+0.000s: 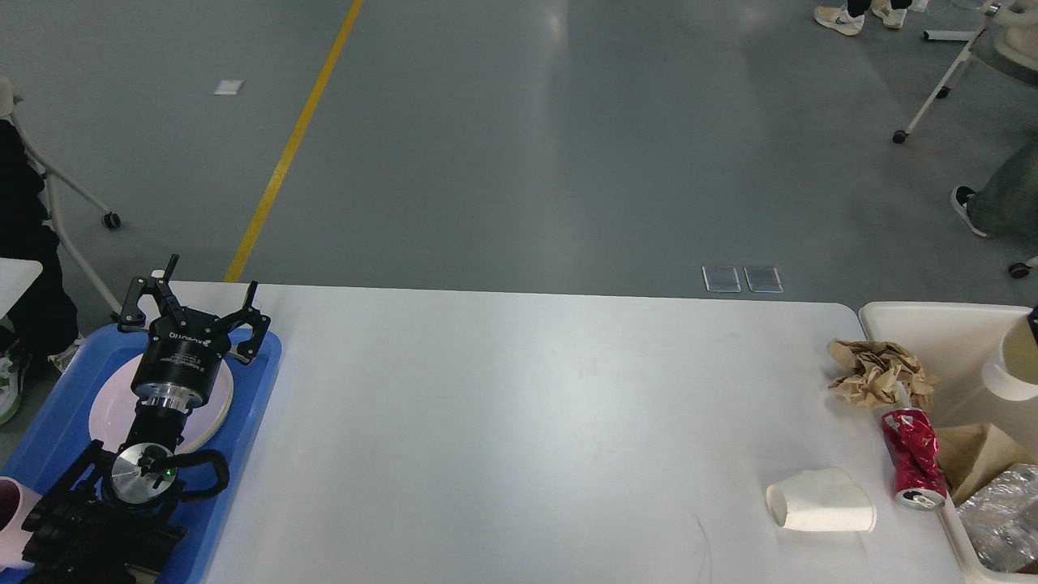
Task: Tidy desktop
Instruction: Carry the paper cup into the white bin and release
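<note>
The white desktop (486, 422) fills the middle of the head view. On its right part lie a crumpled brown paper (876, 373), a crushed red can (912, 458) and a white paper cup on its side (821, 511). My left gripper (197, 307) is open and empty above the blue tray (255, 381) at the left, over a pale plate (105, 410). My right gripper is out of view past the right edge. Another white paper cup (1014, 365) shows at that edge, above the cream bin (932, 328).
The cream bin stands off the table's right end and holds a brown paper bag (973, 454) and crumpled foil (1001, 519). A pink cup (10, 503) sits at the tray's near left. People and wheeled stands are on the grey floor beyond.
</note>
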